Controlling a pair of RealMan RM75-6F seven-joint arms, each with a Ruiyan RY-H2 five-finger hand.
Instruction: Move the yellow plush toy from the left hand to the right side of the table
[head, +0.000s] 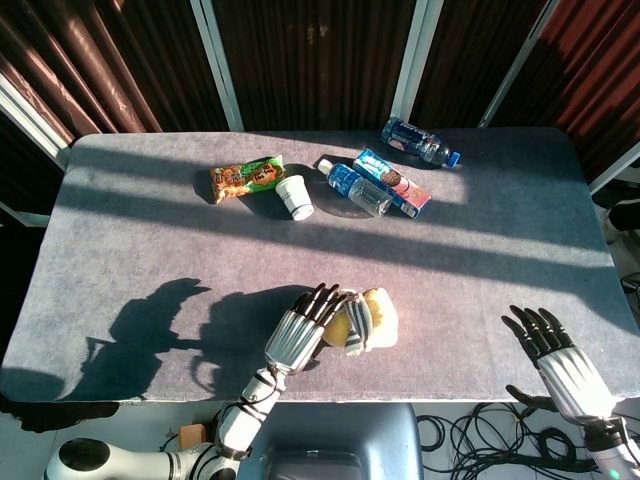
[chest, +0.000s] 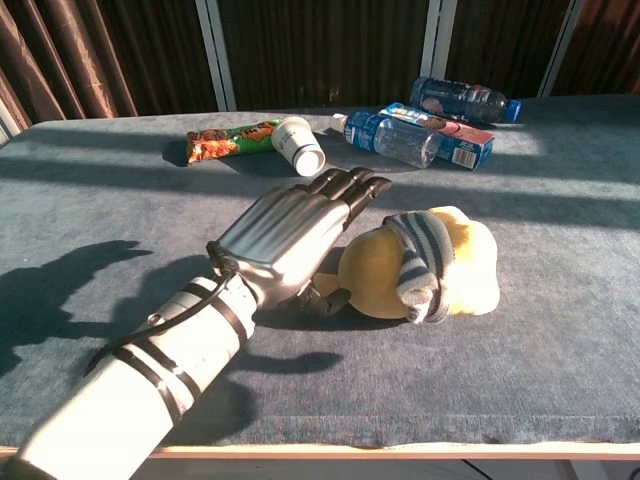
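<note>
The yellow plush toy (head: 368, 319) (chest: 425, 268), with a grey striped scarf, lies on the table near its front edge, about the middle. My left hand (head: 298, 333) (chest: 290, 232) sits just left of it with its fingers stretched out and apart, holding nothing; the thumb is close under the toy's side. My right hand (head: 556, 358) hovers open over the table's front right part, fingers spread, well apart from the toy. The chest view does not show the right hand.
At the back of the grey table (head: 120, 260) lie a snack packet (head: 246, 177), a tipped white cup (head: 295, 197), two plastic bottles (head: 356, 189) (head: 420, 142) and a blue box (head: 394, 185). Cables lie on the floor under the right hand.
</note>
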